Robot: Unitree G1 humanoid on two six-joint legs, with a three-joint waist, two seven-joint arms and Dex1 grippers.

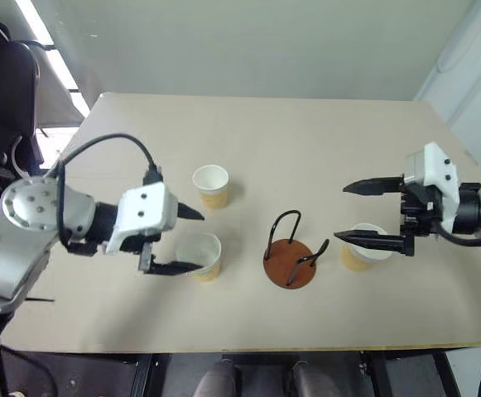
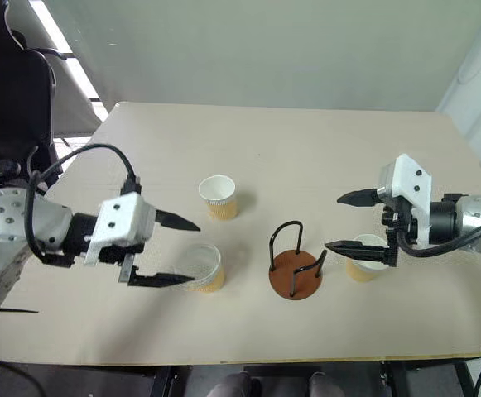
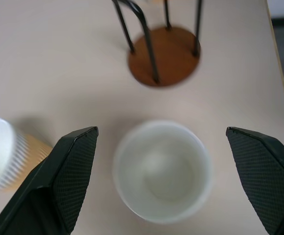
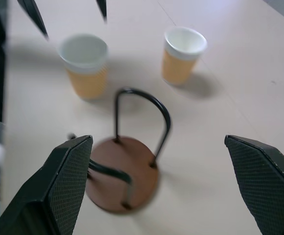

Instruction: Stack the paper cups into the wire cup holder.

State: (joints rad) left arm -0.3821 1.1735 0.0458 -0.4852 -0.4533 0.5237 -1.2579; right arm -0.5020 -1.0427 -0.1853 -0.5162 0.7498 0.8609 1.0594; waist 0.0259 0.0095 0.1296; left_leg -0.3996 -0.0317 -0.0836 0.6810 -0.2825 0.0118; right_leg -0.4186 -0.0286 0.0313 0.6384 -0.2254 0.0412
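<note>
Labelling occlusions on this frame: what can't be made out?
- Right cup: head views, the right gripper covers part of its rim and wall.
- Near-left cup: head views, the left gripper crosses its side; touching or not can't be told.
- Far cup: left wrist view, cut off by the edge.
- Holder: right wrist view, blurred, so its low wire loop is unclear.

The room was evenly and softly bright, daylight entering from a window [image 1: 54, 62] beyond the table [image 1: 306, 132]. Shadows lay faint. The wire cup holder [image 4: 124, 169] looked motion-blurred in the right wrist view.
</note>
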